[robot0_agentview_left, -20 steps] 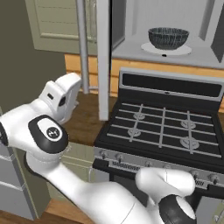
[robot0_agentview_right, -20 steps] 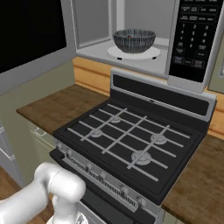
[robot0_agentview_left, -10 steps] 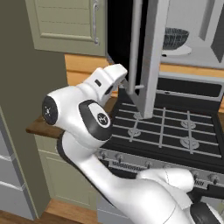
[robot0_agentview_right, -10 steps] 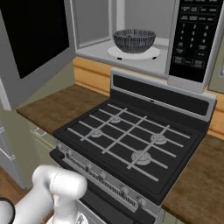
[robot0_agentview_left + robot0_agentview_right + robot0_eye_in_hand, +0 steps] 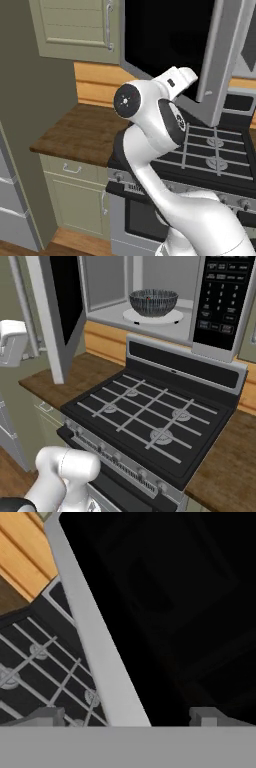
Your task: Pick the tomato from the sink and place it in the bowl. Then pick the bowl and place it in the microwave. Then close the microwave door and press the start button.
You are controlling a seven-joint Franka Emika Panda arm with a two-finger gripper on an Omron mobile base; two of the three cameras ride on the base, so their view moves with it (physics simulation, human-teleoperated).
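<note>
Bowl point(image 5: 153, 302) sits on the white turntable plate point(image 5: 172, 317) inside the microwave point(image 5: 150, 286); a red speck inside the bowl is probably the tomato, too small to be sure. Placing looks done, so the step in hand is shutting the door. Microwave door point(image 5: 59, 311) hangs part open, swung out to the left of the cavity, black glass facing the arm side, grey frame edge running top to bottom.

Gripper point(image 5: 125, 716) is at the door's outer face: in the hand view the 2 fingertips point(image 5: 46, 716) stand wide apart with nothing between them but the door's grey frame strip and black window beyond. Jaws spread, holding nothing. Cannot tell if a fingertip touches the panel.

Key relation: door lies straight ahead of the hand, long axis vertical, cavity beyond it to the right. Judging from that, the push has to go rightward, toward the opening.

Keypad panel point(image 5: 219, 298) is on the microwave's right side, well apart from the hand. Below is the black gas stove point(image 5: 150, 421), wooden counter point(image 5: 80, 131) to its left.
</note>
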